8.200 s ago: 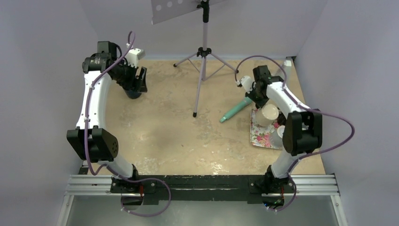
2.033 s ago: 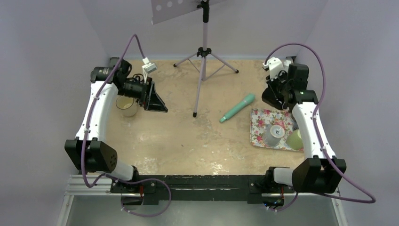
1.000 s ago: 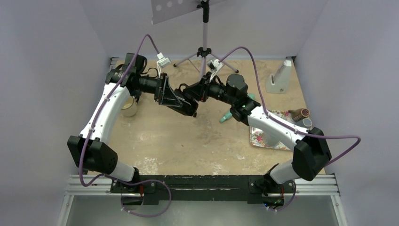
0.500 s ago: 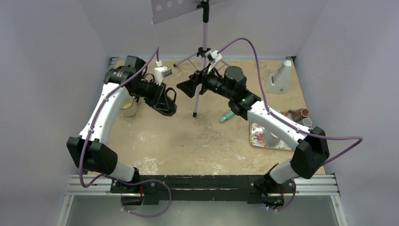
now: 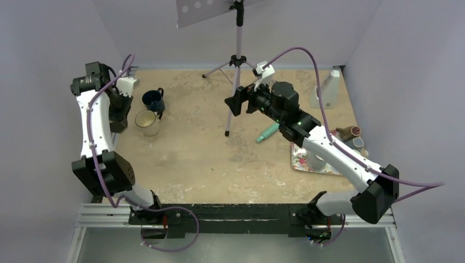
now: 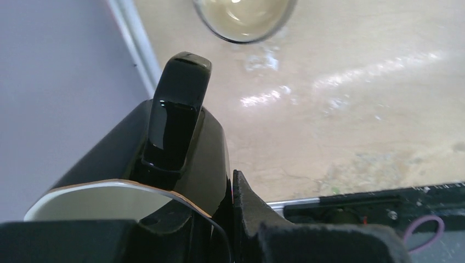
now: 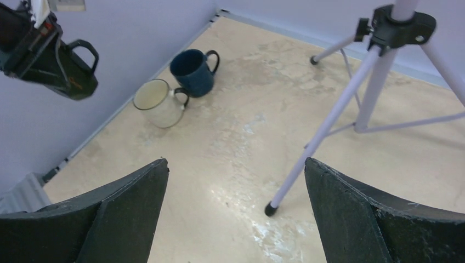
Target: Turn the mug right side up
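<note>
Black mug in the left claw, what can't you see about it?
- Left wrist view: black mug, rim cut off near the bottom edge.
- Top view: the left arm covers most of it.
- Right wrist view: small, in the corner; opening not visible.

left arm bent outward, left pincer clamped shut; right arm outstretched, right pincer spread wide.
</note>
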You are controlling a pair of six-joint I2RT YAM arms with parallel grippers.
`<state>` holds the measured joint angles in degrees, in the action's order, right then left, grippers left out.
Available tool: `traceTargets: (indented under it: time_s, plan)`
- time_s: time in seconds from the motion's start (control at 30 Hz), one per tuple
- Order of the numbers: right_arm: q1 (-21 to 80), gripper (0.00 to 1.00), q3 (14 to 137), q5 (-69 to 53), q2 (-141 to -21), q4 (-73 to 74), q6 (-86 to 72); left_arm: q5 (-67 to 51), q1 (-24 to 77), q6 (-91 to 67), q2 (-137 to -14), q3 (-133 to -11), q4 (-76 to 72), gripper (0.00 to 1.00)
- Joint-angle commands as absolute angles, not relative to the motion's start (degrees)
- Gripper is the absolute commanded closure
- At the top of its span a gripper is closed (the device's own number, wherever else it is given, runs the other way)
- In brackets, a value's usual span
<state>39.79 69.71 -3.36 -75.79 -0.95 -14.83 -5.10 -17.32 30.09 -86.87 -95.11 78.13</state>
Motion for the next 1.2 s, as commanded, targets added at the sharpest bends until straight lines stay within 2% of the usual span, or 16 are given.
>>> traceTargets:
  time_s: [0.0, 0.3, 0.43, 0.57, 0.77, 0.83, 0.87, 0.97, 1.03, 1.17]
  plan:
    - [39.8, 0.01, 68.4, 3.2, -72.7, 1.5, -10.9, -0.5, -20.7, 31.1, -96.9, -103.5, 72.0, 1.0]
    - [39.8, 0.01, 67.6, 10.6, -68.6, 3.9, -8.1, -7.3, -22.2, 24.5, -122.5, -127.5, 74.4, 1.0]
    - [39.6, 0.01, 66.8, 13.2, -67.1, 4.2, -7.2, -8.3, -19.6, 25.7, -124.7, -125.4, 71.1, 1.0]
    - [37.9, 0.01, 65.7, 15.5, -66.7, 7.2, -5.5, -4.3, -16.1, 27.1, -128.5, -124.2, 70.9, 1.0]
    - [29.6, 0.01, 63.6, 14.0, -65.5, 16.5, 2.9, -4.1, -15.2, 26.4, -129.2, -120.9, 68.7, 1.0]
    - [27.9, 0.01, 63.2, 15.1, -66.1, 21.6, 7.5, -3.7, -15.3, 26.7, -129.1, -120.3, 68.5, 0.88]
    - [27.9, 0.01, 63.1, 17.1, -67.2, 24.3, 9.8, -3.7, -15.3, 26.8, -128.9, -120.0, 68.4, 0.78]
    - [26.7, 0.01, 64.7, 28.2, -72.6, 33.8, 9.9, -3.8, -15.2, 26.3, -127.1, -119.2, 67.9, 0.58]
    - [23.0, 0.01, 67.2, 29.3, -76.8, 39.6, 7.0, -3.8, -15.4, 25.7, -125.3, -119.1, 67.7, 0.53]
    - [16.4, 0.02, 67.2, 22.4, -82.3, 44.6, 9.8, -3.0, -15.3, 24.5, -120.8, -118.9, 68.0, 0.45]
